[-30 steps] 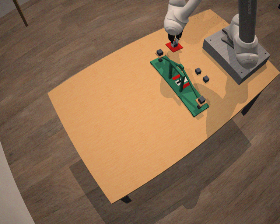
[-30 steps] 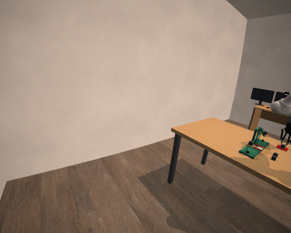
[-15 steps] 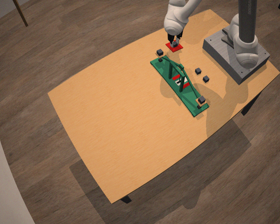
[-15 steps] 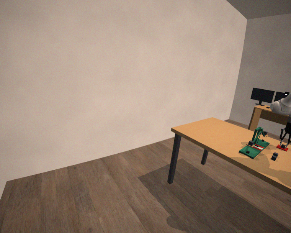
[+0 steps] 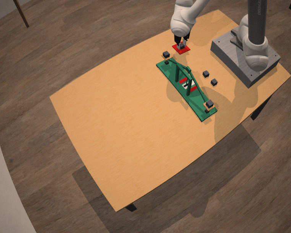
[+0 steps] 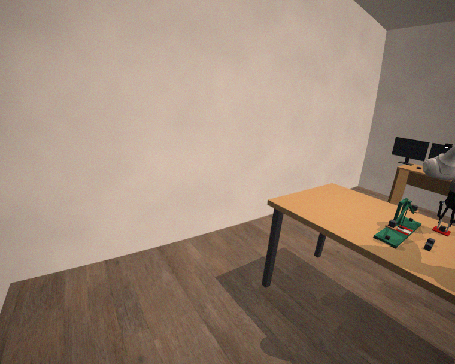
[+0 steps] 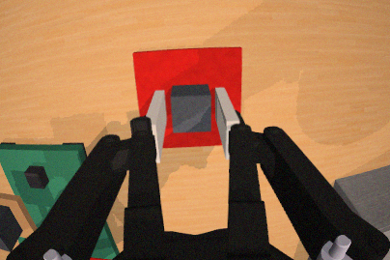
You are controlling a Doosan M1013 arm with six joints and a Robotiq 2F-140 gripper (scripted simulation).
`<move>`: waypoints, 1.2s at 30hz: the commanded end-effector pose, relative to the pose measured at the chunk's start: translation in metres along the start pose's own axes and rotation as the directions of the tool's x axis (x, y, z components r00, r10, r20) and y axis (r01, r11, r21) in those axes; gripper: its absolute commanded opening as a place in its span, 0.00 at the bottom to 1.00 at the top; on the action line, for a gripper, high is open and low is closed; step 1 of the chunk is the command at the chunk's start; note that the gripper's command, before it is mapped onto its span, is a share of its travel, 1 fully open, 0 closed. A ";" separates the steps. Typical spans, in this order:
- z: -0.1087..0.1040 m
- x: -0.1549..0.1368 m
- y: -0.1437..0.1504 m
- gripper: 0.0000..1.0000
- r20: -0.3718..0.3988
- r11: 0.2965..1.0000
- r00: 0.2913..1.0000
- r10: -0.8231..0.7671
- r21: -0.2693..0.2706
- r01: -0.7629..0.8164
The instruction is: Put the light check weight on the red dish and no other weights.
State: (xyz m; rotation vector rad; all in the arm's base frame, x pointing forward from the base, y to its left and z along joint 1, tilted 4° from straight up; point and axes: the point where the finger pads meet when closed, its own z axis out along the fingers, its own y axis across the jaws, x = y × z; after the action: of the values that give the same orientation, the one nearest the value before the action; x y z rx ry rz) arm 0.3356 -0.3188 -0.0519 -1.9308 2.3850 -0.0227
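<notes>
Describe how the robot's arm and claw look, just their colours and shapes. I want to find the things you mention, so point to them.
The arm is white with rounded joints, plus a dark grey tube section with partly visible lettering. The claw (image 5: 181, 45) (image 6: 443, 228) (image 7: 190, 103) is black, with slim jointed linkages and flat, pale grey finger pads.
</notes>
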 end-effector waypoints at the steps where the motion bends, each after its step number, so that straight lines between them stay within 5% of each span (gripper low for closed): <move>1: -0.004 -0.002 0.000 0.35 0.001 1.000 1.000 -0.001 0.002 0.001; 19: -0.078 -0.002 0.000 0.35 0.001 1.000 1.000 -0.001 0.002 0.001; 28: -0.087 -0.002 0.000 0.35 0.001 1.000 1.000 -0.001 0.002 0.001; 29: -0.087 -0.002 0.000 1.00 0.001 1.000 1.000 -0.001 0.002 0.001; 36: -0.087 -0.002 0.000 1.00 0.001 1.000 1.000 -0.001 0.002 0.001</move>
State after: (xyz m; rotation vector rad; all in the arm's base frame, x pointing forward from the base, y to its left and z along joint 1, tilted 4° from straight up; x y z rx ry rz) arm 0.3312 -0.3180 0.0309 -1.9311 2.3792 -0.0246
